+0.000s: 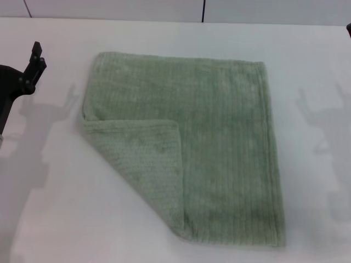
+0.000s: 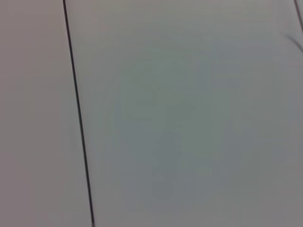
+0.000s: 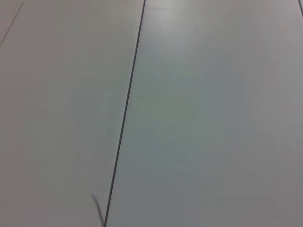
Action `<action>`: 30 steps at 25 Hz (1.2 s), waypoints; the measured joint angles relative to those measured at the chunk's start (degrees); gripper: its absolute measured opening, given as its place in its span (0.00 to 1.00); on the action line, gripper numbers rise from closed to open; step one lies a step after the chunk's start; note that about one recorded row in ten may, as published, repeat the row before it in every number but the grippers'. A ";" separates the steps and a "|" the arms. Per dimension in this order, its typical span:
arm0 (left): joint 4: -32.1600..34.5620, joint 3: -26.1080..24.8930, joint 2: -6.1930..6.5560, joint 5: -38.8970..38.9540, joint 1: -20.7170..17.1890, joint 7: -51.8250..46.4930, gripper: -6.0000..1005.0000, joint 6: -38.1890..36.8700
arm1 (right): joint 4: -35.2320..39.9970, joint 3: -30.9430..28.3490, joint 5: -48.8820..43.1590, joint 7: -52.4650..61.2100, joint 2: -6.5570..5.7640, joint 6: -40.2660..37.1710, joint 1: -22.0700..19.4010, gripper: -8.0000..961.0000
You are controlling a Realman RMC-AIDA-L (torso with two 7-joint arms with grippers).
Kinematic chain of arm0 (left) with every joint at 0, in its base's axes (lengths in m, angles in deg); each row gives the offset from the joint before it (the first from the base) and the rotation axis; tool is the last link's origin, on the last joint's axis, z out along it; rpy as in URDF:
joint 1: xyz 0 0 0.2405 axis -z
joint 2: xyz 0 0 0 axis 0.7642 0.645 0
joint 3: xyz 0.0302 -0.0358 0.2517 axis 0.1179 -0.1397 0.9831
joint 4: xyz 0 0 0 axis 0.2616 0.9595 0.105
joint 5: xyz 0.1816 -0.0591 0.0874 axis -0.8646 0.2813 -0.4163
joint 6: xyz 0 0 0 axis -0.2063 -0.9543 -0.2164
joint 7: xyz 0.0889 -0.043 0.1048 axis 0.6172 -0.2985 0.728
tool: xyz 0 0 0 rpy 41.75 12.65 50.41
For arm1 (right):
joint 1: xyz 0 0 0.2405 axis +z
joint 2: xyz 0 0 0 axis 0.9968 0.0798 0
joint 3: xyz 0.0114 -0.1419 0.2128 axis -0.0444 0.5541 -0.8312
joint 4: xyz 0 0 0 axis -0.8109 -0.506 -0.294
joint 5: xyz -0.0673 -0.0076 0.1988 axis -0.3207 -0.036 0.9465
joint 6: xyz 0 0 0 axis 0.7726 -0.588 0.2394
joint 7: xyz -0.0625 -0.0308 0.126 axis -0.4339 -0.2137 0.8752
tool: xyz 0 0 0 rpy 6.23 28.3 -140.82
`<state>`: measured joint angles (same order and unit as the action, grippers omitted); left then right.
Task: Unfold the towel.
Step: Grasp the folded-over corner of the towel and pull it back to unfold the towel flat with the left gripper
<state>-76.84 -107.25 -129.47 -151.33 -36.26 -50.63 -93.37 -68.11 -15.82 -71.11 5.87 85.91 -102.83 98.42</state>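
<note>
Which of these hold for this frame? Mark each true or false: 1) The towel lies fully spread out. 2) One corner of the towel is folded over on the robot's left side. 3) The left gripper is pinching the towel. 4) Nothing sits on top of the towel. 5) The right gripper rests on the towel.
1) False. The towel has a flap doubled over onto it.
2) True. The folded flap lies at the near corner on the robot's left.
3) False. The left gripper is off to the left above the bare table, clear of the cloth.
4) True. Only its own flap covers it.
5) False. The right gripper is out of view; only its shadow falls on the table.
</note>
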 joint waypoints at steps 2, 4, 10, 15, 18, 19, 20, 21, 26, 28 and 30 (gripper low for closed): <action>0.14 0.80 -0.10 0.04 -0.18 -0.29 0.84 -1.76 | 0.13 0.12 0.02 0.31 -0.04 -0.16 0.09 0.87; 0.17 1.45 -0.11 0.06 -0.07 -0.17 0.84 -2.18 | 1.15 0.24 0.05 2.31 -0.33 0.13 1.24 0.87; 0.07 2.25 -0.11 0.09 0.33 -0.13 0.84 -2.04 | 1.60 -0.48 1.81 7.41 -0.57 3.49 3.30 0.87; -0.73 0.98 -0.02 3.47 1.68 -2.22 0.83 1.83 | -12.10 -1.95 2.12 8.25 -4.81 23.31 3.36 0.87; -1.54 1.00 0.05 4.54 2.22 -2.27 0.83 3.46 | -23.88 -5.42 1.55 7.74 -8.20 43.50 3.36 0.87; -4.17 0.88 0.25 4.93 2.39 -2.42 0.83 7.57 | -30.74 -10.11 0.88 7.71 -9.33 58.06 3.77 0.87; -5.48 0.88 0.41 4.95 2.36 -2.80 0.83 9.46 | -30.74 -10.11 0.88 7.71 -9.33 58.06 3.77 0.87; -6.56 0.89 0.52 4.94 2.33 -3.15 0.83 11.05 | -34.00 -13.08 0.31 7.70 -9.60 66.02 4.21 0.87; -17.70 0.85 1.54 2.97 1.20 -5.79 0.83 23.37 | -44.37 -29.02 -5.27 7.38 -7.08 107.54 9.34 0.84; -22.68 0.85 2.16 0.85 0.33 -6.39 0.83 28.59 | -45.64 -34.75 -8.02 6.94 -4.66 119.02 11.97 0.82; -29.83 0.85 3.05 -2.06 -0.64 -6.99 0.82 37.21 | -44.84 -43.31 -11.04 4.88 -1.50 131.97 16.95 0.76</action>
<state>-106.67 -106.40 -126.42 -153.39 -36.90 -57.61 -56.15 -112.94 -59.13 -82.15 10.75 84.41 29.14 115.37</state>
